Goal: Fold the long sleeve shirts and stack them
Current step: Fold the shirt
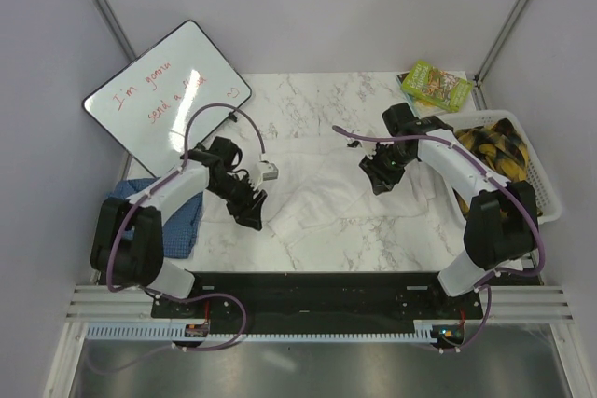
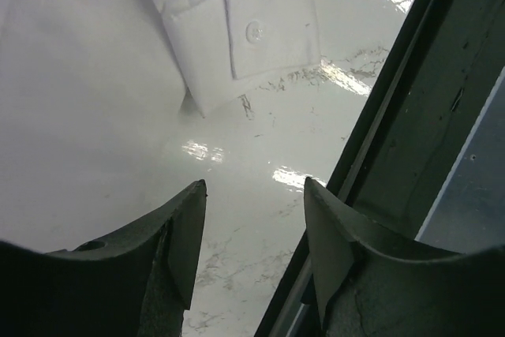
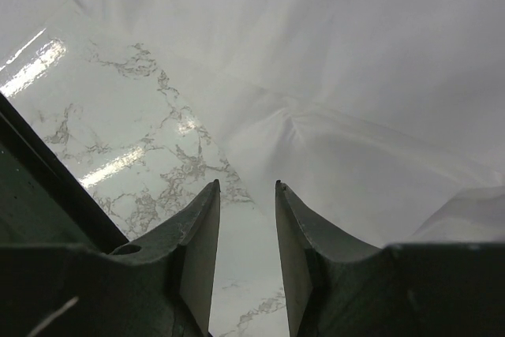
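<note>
1. Left gripper (image 2: 252, 195): fingers are apart with nothing between them, just the white marble-patterned tabletop (image 2: 260, 140) underneath. A buttoned cuff (image 2: 256, 33) of the large plain white long sleeve shirt (image 2: 87, 76) lies just ahead of the fingertips, not touched.
2. Right gripper (image 3: 247, 191): also apart, with a narrower gap, and empty. It hangs over the table right at the edge of the same white cloth.
3. From the top view, the white shirt is spread across the middle of the table between the two grippers. It's rumpled and wrinkly, and I can't spot a single clean fold in it.
4. The blue fine-check long sleeve shirt (image 1: 187, 223) sits at the left table edge, partly under the left arm and apart from the white one. It looks neatly folded to me, but the arm hides part of it.
5. My read is that we're early. Nothing is stacked, and the white shirt needs its sleeves and body folded. The blue one already looks folded, so after that one goes on top of the other.
</note>
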